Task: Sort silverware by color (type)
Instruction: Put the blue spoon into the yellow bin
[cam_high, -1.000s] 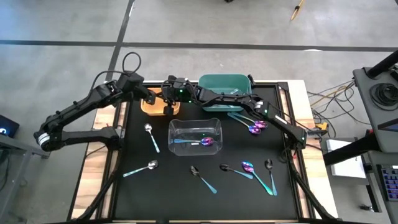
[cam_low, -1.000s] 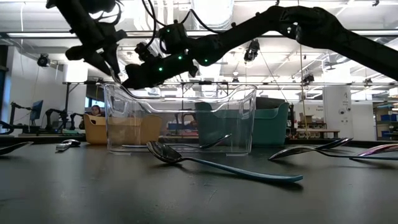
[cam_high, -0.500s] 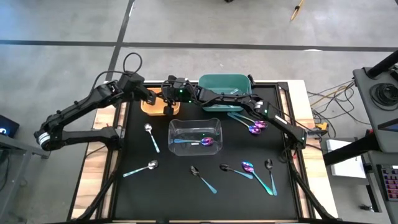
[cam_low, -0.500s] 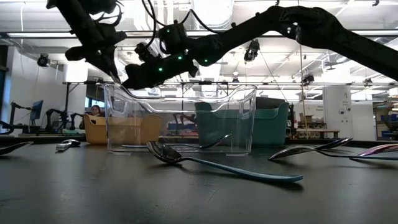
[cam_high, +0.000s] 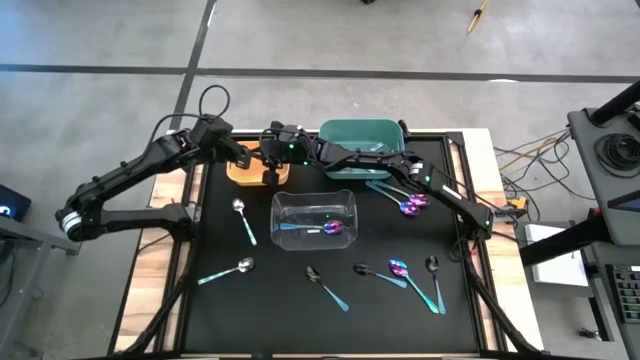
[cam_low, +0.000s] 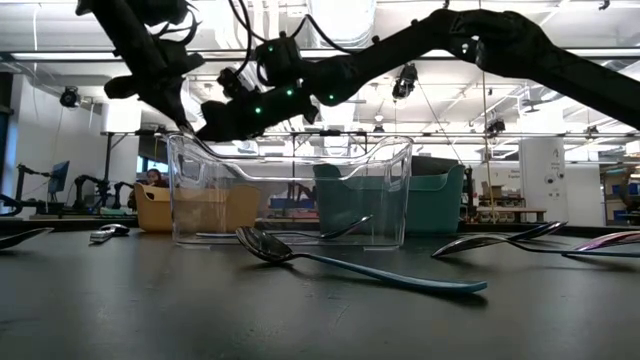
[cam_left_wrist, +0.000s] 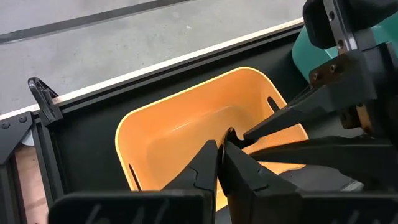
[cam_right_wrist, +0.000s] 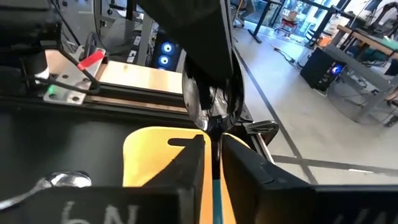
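A spoon with a dark shiny bowl (cam_right_wrist: 208, 102) and a teal handle (cam_right_wrist: 214, 186) hangs above the orange bin (cam_high: 240, 172) at the table's far left. My left gripper (cam_left_wrist: 221, 158) (cam_high: 247, 157) is shut on its bowl. My right gripper (cam_right_wrist: 213, 165) (cam_high: 268, 166) reaches in level from the right. It is open a little, with one finger on each side of the handle. Other spoons lie loose on the black mat. My left gripper pinches the spoon's bowl (cam_right_wrist: 210, 93) between its two fingers (cam_right_wrist: 208, 43). They come at it slanting down from above and from the table's left. The spoon is lifted clear over the orange bin, its handle running back between my right gripper's fingers.
A clear bin (cam_high: 285, 205) at mid-table holds an iridescent spoon (cam_high: 335, 229). A teal bin (cam_high: 345, 128) stands at the far edge under my right arm. Loose spoons lie at left (cam_high: 240, 212) (cam_high: 235, 267), in front (cam_high: 318, 277) (cam_high: 400, 270) and at right (cam_high: 410, 203).
In the low view my left gripper's fingers have drawn together above the orange bin. Both arms have kept their places.
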